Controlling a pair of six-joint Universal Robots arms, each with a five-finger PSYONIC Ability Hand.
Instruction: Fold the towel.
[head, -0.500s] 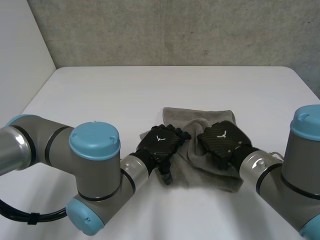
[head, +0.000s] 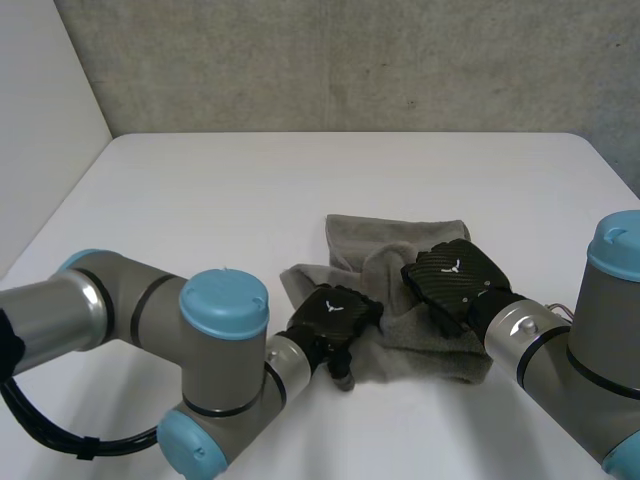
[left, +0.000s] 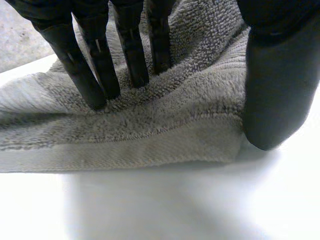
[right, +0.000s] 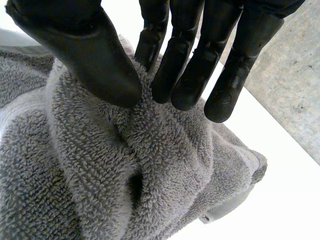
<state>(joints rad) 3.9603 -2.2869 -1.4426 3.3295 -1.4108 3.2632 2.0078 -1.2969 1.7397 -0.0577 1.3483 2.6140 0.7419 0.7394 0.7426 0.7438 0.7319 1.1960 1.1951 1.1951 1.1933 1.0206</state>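
The towel (head: 398, 238) is grey terry cloth, lying crumpled on the white table (head: 250, 190) beneath both hands, with its smoother far part stretching beyond their fingertips. It is bunched rather than flat: a soft ridge rises between the two hands, and a rumpled flap spreads out under each palm.

The left hand (head: 335, 310) rests on the towel's near left part. In the left wrist view its fingers (left: 95, 85) are straight and set apart from the thumb (left: 277, 85), their tips pressing down into the looped pile (left: 175, 115). Just ahead of those fingertips runs a flat woven hem (left: 125, 150), and the thumb tip stands at the end of that hem, against the table (left: 175, 210).

The right hand (head: 452, 272) sits on the towel's right part. In the right wrist view its thumb (right: 85, 45) and fingers (right: 182, 65) close toward each other on a raised fold of cloth (right: 150, 170), which is nipped between them. Thick wrinkles fall away below the fingertips.
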